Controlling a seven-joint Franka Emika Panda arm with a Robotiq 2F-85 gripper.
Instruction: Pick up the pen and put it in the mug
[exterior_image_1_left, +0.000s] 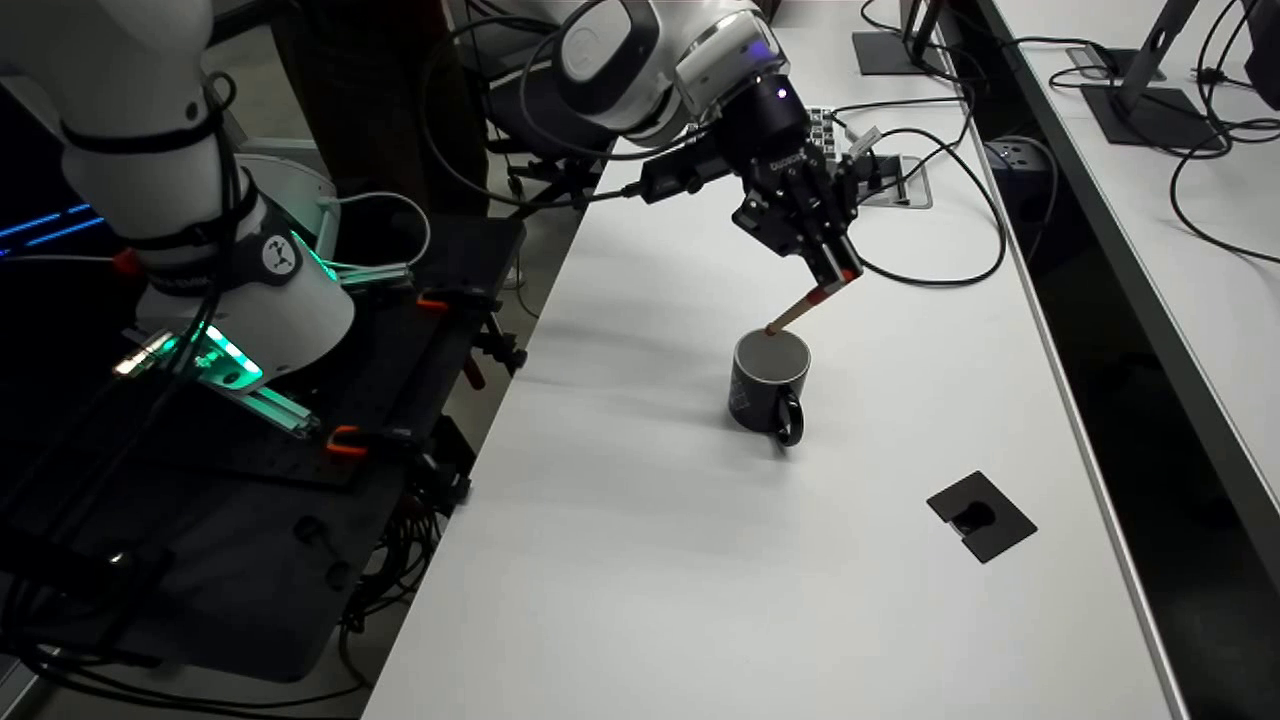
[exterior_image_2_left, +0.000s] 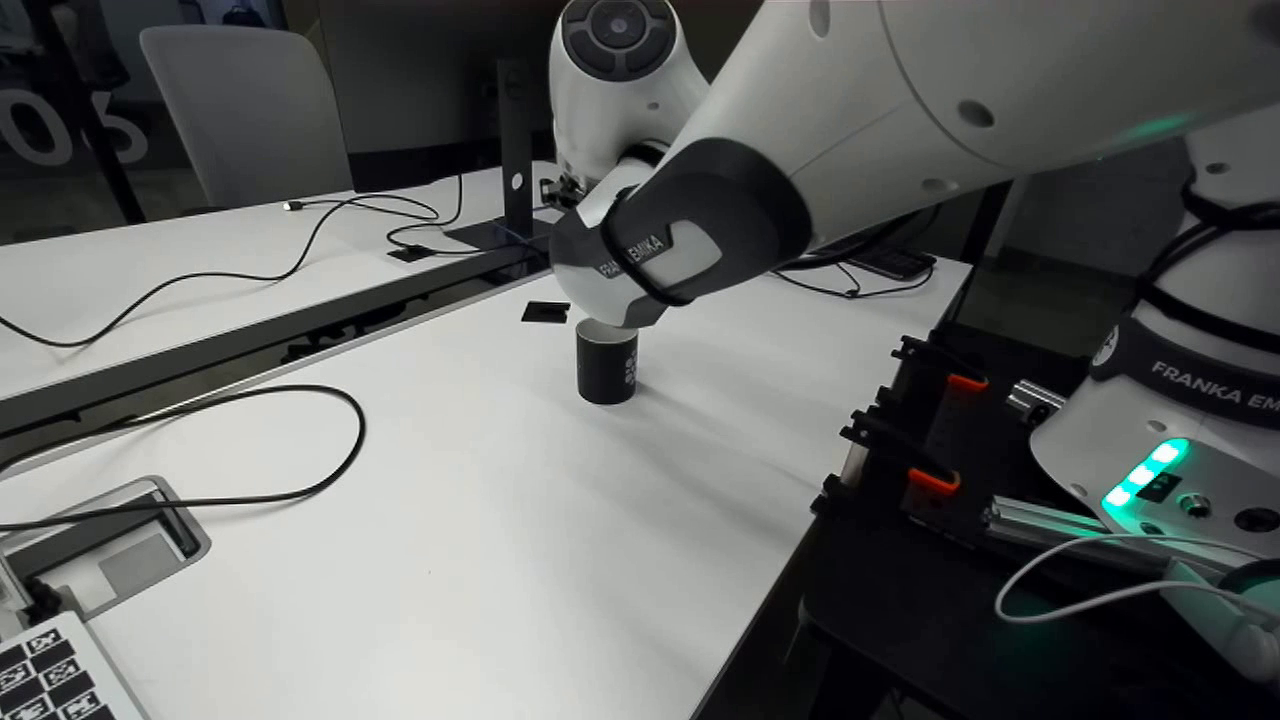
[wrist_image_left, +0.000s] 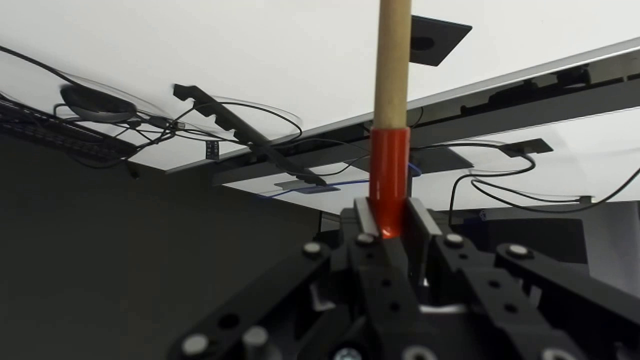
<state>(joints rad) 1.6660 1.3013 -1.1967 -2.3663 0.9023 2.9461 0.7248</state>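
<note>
Wrist view shows my claw (wrist_image_left: 394, 220) clamped on the red end of the pen (wrist_image_left: 392, 112), a pad (wrist_image_left: 424, 217) to each side, its tan length running out past the view's top edge; in an exterior view the mug (exterior_image_1_left: 768, 388), which lies outside the wrist view, stands upright on the counter (exterior_image_1_left: 620, 560) with its handle (exterior_image_1_left: 790, 420) in sight, and the pen slants down from my claw, its lower end at the rim; whether it touches there, hovers above or dips inside, I cannot tell; in an exterior view my own arm (exterior_image_2_left: 860, 110) gets in the way, hiding claw and pen and covering part of the mug's rim, yet the pale print (exterior_image_2_left: 630, 368) on the mug's side is plainer there; a flat black plate (exterior_image_1_left: 1000, 535) lies on the counter, apart from the mug, in both exterior views; a black cable (exterior_image_2_left: 250, 499) loops over the counter and runs across a metal-framed recess (exterior_image_2_left: 200, 540); close to that recess I see, in an exterior view, a white board (exterior_image_2_left: 60, 665) of dark patterned squares; a dark stand (exterior_image_1_left: 885, 55) sits farther along the counter, past my claw, in an exterior view; a clamp (exterior_image_2_left: 905, 455) with an orange part sits by the counter's edge.
</note>
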